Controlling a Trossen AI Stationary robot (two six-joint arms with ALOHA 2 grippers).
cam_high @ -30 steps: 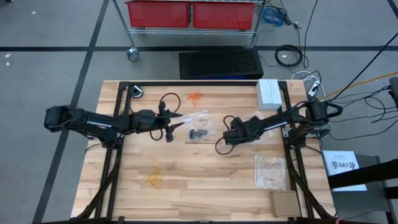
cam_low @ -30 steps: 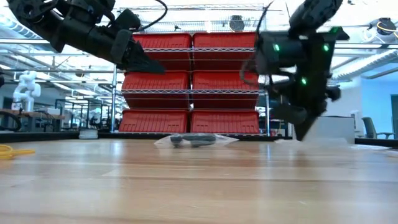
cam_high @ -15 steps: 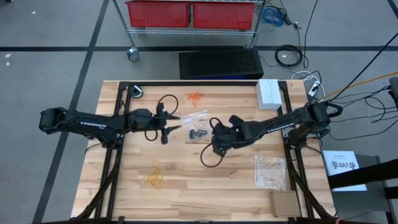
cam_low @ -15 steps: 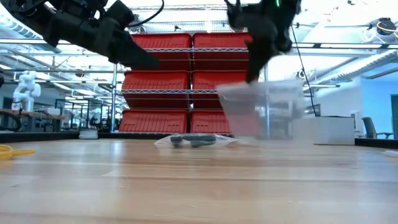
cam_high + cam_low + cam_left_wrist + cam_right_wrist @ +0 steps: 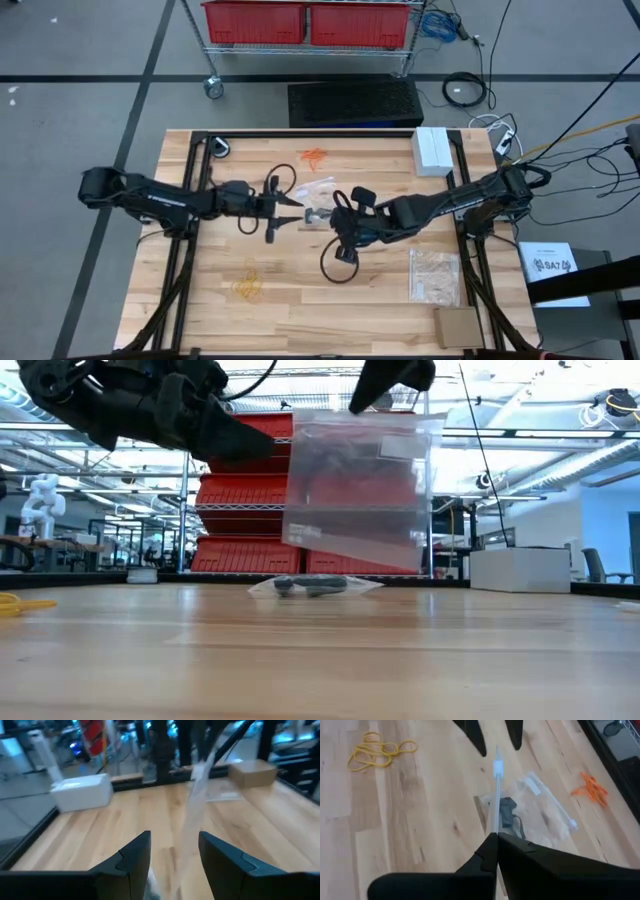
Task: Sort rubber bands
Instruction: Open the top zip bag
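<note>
The right gripper [image 5: 390, 378] is cut off by the low view's top edge.

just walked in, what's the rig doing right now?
Sorting rubber bands. The right gripper is shut on a clear plastic bag, holding it up above mid-table. The left gripper is open, with the bag's edge just ahead of its fingers. The black bands lie on another bag; the orange bands and yellow bands lie loose on the table.
</note>
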